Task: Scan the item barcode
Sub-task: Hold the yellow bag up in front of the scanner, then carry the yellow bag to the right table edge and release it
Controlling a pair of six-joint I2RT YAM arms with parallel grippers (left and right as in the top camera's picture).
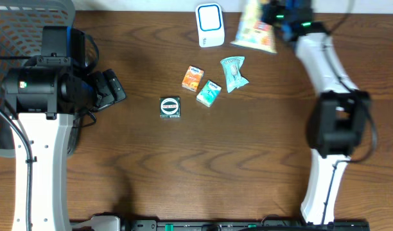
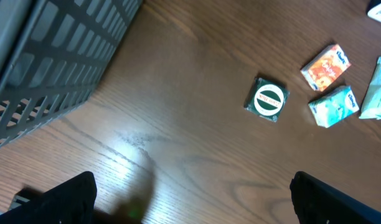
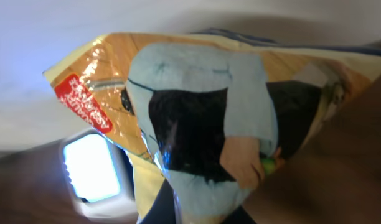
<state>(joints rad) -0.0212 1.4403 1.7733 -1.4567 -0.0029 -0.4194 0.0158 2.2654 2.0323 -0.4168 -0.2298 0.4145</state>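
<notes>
Starting closest to the robot: the left gripper (image 2: 190, 200) hangs high over bare table with its jaws spread as wide as they go and nothing in them. Just past it is a black square packet (image 1: 170, 107) with a round white label, then an orange packet (image 1: 192, 78), a teal packet (image 1: 209, 94) and a pale green pouch (image 1: 234, 72) bunched together mid-table.

At the far edge, the right gripper (image 1: 277, 18) is clamped on a snack bag (image 1: 254, 31) and holds it off the table right beside the white scanner (image 1: 210, 24). It's swinging the bag quickly away to the right, past the scanner. The bag is picked, but I can't spot the barcode or tell whether it has read yet. The other four look like they're waiting their turn.

The only container is the grey mesh basket (image 1: 17, 25) in the far left corner. The arm covers part of it, and I see nothing in the part that shows.
</notes>
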